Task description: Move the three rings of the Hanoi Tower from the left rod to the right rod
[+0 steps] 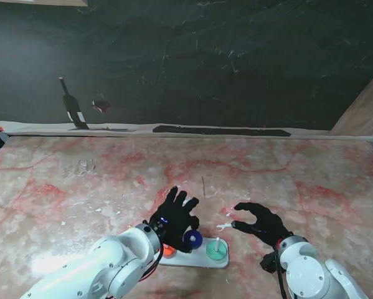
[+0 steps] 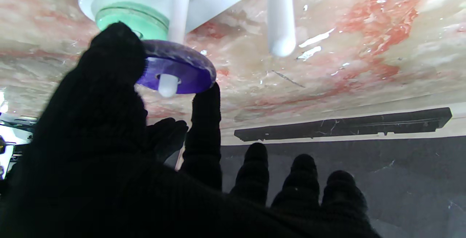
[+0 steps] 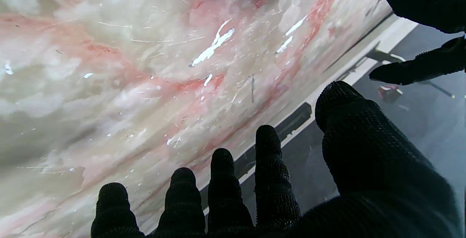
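The white base (image 1: 202, 260) lies near my edge of the table, between both arms. An orange ring (image 1: 169, 251) sits at its left rod and a green ring (image 1: 217, 250) at its right rod. My left hand (image 1: 174, 218) holds the purple-blue ring (image 1: 193, 238) over the middle rod. In the left wrist view the thumb (image 2: 113, 56) and index finger (image 2: 205, 121) pinch this ring (image 2: 182, 70), with the middle rod's tip (image 2: 168, 85) poking through its hole. The green ring (image 2: 129, 19) lies beyond. My right hand (image 1: 258, 224) hovers open to the right of the base.
A dark bottle (image 1: 71, 106) and a small reddish object (image 1: 101, 104) stand beyond the table's far edge at the left. A black strip (image 1: 220, 131) lies along that edge. A wooden board (image 1: 363, 112) leans at the far right. White flecks dot the marble top.
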Controlling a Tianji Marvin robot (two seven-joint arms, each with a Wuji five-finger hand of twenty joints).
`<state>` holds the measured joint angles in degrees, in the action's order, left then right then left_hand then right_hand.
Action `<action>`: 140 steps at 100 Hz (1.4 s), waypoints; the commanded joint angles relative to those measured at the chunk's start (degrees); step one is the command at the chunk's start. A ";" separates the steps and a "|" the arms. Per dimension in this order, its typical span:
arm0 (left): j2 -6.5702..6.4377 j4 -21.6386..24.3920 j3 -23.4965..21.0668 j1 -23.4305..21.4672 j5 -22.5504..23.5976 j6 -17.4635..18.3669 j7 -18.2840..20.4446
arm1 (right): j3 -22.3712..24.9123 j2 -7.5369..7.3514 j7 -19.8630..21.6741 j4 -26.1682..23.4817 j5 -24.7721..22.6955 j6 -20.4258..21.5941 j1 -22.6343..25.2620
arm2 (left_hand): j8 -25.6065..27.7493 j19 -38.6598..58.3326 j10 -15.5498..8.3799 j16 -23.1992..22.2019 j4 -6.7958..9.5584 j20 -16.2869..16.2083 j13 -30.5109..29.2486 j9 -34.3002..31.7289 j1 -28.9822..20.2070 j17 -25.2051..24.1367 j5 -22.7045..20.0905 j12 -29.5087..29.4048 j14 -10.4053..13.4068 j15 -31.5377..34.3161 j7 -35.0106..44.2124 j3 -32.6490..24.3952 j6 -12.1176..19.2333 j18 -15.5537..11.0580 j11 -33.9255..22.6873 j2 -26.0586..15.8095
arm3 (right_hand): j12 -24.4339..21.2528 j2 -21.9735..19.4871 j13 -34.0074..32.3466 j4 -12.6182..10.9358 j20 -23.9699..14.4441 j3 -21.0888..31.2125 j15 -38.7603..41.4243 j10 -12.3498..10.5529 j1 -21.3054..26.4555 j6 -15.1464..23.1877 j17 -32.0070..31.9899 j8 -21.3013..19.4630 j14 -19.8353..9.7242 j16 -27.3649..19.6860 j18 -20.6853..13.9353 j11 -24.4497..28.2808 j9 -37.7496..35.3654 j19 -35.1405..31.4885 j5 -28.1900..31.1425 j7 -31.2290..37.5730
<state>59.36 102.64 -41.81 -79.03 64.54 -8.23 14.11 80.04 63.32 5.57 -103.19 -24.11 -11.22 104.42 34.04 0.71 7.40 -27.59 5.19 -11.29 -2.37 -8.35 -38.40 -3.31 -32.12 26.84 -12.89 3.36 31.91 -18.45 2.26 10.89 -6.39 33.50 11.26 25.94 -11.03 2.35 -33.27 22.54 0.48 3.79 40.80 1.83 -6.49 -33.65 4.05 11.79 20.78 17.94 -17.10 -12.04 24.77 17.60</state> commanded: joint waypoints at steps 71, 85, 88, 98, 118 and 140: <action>0.10 5.25 -2.63 -2.42 0.72 0.07 1.08 | -0.03 0.14 0.01 -0.08 0.14 0.05 0.41 | 0.88 0.38 -1.55 -0.69 4.65 -1.87 0.53 0.45 -1.32 -0.19 -4.26 0.20 -0.16 0.65 5.36 -3.88 4.16 0.26 -1.01 -2.97 | 0.53 0.44 0.91 -0.21 0.04 0.63 -0.40 -0.12 -1.85 -0.24 -0.37 0.40 -0.07 0.26 0.70 1.18 1.72 0.89 0.03 -0.27; 0.25 4.74 -1.29 -1.13 -0.15 -0.12 0.59 | -0.02 0.15 -0.03 -0.09 0.11 -0.07 0.44 | 0.94 0.48 -1.58 -0.70 4.58 -2.11 0.48 0.41 -1.44 -0.22 -4.32 0.19 -0.13 0.64 5.40 -3.89 4.26 0.25 -1.09 -2.88 | 0.53 0.38 0.93 -0.20 0.04 0.60 -0.41 -0.14 -1.83 -0.17 -0.37 0.40 -0.09 0.26 0.71 1.21 1.65 0.88 0.04 -0.26; 0.28 4.56 -0.90 -0.73 -0.40 -0.17 0.51 | -0.01 0.15 -0.04 -0.09 0.13 -0.09 0.45 | 0.96 0.50 -1.58 -0.71 4.58 -2.16 0.46 0.40 -1.50 -0.22 -4.35 0.19 -0.14 0.65 5.43 -3.92 4.24 0.24 -1.11 -2.89 | 0.53 0.36 0.92 -0.20 0.03 0.59 -0.41 -0.18 -1.84 -0.16 -0.37 0.39 -0.11 0.25 0.71 1.20 1.66 0.88 0.06 -0.25; 0.41 4.00 0.45 0.68 -1.09 -0.29 0.22 | 0.03 0.17 -0.09 -0.16 0.17 -0.24 0.52 | 0.99 0.56 -1.58 -0.74 4.50 -2.33 0.37 0.39 -1.43 -0.24 -4.37 0.17 -0.21 0.68 5.40 -3.86 4.10 0.27 -1.16 -2.94 | 0.54 0.32 0.94 -0.21 0.03 0.57 -0.41 -0.18 -1.89 -0.08 -0.37 0.40 -0.05 0.25 0.71 1.21 1.69 0.88 0.00 -0.27; 0.81 2.52 3.70 3.90 -2.49 -0.60 -0.77 | 0.22 0.25 -0.35 -0.30 0.25 -0.40 0.79 | 1.01 0.63 -1.55 -0.77 4.47 -2.59 0.28 0.38 -1.51 -0.26 -4.43 0.14 -0.20 0.70 5.38 -3.92 4.16 0.25 -1.18 -2.84 | 0.53 0.39 0.95 -0.22 0.02 0.57 -0.41 -0.12 -1.81 -0.06 -0.38 0.40 -0.10 0.25 0.71 1.18 1.72 0.87 -0.06 -0.29; 1.57 -0.46 8.15 7.81 -5.27 -1.54 -2.79 | 0.49 0.35 -0.79 -0.57 0.22 -0.75 1.26 | 1.02 0.63 -1.59 -0.79 4.46 -2.78 0.40 0.52 -1.65 -0.30 -4.29 0.08 -0.21 0.66 5.35 -3.96 4.17 0.21 -1.02 -2.90 | 0.53 0.42 0.99 -0.23 0.02 0.57 -0.41 -0.13 -1.60 0.05 -0.38 0.46 -0.07 0.26 0.71 1.19 1.78 0.87 -0.85 -0.56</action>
<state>60.24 102.98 -34.24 -71.97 59.67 -9.41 11.72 80.57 63.44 4.92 -103.35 -23.84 -11.76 105.12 34.02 1.35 7.37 -27.72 5.19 -13.34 -2.37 -8.36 -38.39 -3.31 -32.78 26.84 -12.89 3.38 31.91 -18.43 1.97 10.89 -6.89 33.51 11.26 25.94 -11.03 2.35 -33.27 22.54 0.48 3.79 40.81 1.82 -6.49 -33.63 4.05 11.79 20.78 17.94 -17.10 -12.03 24.74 17.60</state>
